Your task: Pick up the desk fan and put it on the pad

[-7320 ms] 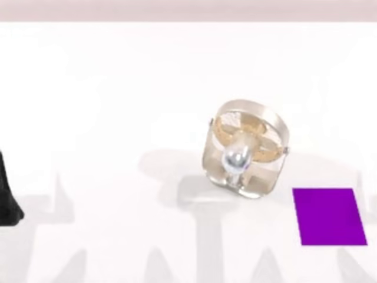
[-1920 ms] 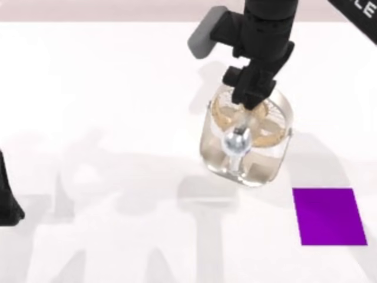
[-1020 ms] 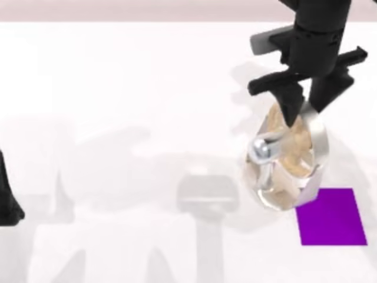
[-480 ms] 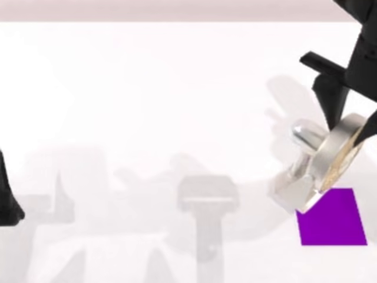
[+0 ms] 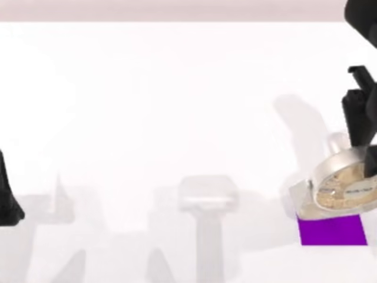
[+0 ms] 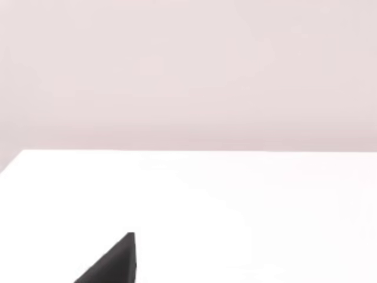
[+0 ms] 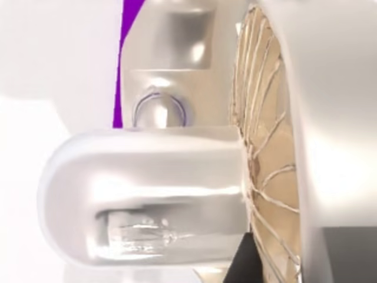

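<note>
The fingers [image 5: 360, 127] of the right gripper [image 5: 366, 154] are closed on the ring housing of the desk fan [image 5: 341, 191] at the right edge of the counter [image 5: 177, 106], as seen from the top view. One black finger shows on the near side of the ring, and the other is mostly hidden by the picture edge, so the exact contact is hard to see there. In the right wrist view, a dark finger tip [image 7: 252, 259] lies against the wire grille, next to the pale ring, which agrees with a grip across the housing.

The desk fan is tilted, with its round face turned partly upward toward the top camera. Its squarish pale base [image 5: 303, 197] points to the left and down. The fan covers the upper part of the pad [image 5: 330, 231], and only the lower purple strip of the pad stays visible. I cannot tell if the base already touches the pad or is just above it. In the right wrist view, a thin purple band [image 7: 126, 53] shows beside the base.

The left arm [image 5: 7, 194] is parked at the left edge of the counter. From its own wrist view, only a black tip [image 6: 115, 262] appears over the white surface.
</note>
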{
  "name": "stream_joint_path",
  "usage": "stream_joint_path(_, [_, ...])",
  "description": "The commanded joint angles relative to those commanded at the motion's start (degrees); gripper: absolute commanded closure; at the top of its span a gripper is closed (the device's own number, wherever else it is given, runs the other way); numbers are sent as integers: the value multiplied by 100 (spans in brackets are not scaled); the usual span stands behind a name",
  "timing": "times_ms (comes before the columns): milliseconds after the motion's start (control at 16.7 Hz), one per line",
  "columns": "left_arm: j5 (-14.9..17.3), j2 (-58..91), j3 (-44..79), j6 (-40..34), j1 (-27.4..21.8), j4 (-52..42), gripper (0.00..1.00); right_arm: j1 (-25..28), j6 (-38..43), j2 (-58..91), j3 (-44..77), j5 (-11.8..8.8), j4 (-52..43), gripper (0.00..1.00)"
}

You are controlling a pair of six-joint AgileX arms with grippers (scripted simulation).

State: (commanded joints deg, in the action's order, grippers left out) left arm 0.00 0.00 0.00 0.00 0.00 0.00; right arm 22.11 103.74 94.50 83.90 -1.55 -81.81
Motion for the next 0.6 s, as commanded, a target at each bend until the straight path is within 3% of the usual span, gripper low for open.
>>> stream_joint_path(240, [0, 0, 0, 0, 0, 0, 0, 180, 955, -297, -388, 113, 80, 100])
stream_joint_path(600, [0, 0, 0, 0, 0, 0, 0, 186, 1085, -320, -433, 126, 89, 100])
